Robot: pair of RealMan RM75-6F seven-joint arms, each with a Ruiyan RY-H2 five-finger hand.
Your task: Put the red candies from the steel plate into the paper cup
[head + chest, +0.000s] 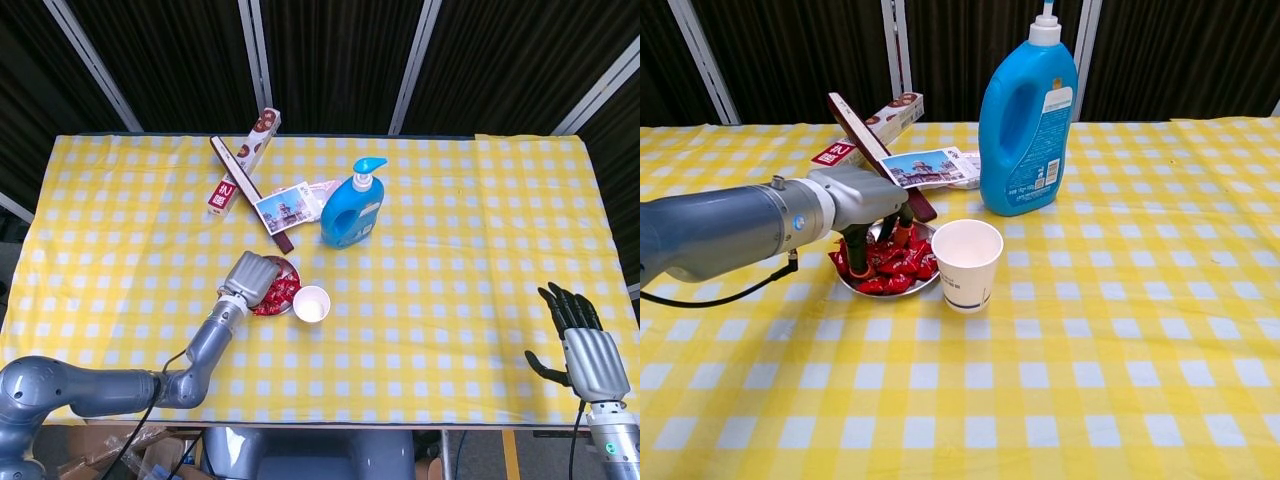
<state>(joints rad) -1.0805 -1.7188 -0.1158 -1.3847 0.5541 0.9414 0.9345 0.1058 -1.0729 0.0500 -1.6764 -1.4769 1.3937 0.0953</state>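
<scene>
Glossy candies, seemingly foil-wrapped

Head view looks steeply down on the whole table — chest view is low, close, tilted less steeply down — both share its middle

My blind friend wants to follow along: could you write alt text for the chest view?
A grey robot hand reaches down into a steel plate of red candies, beside an empty paper cup on a yellow checked tablecloth. A blue bottle stands behind.

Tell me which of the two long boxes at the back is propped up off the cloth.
The dark brown box, the one crossing over the white-and-red box. In the chest view it slants with its far end raised, while the white-and-red box looks to lie flat on the tablecloth.
</scene>
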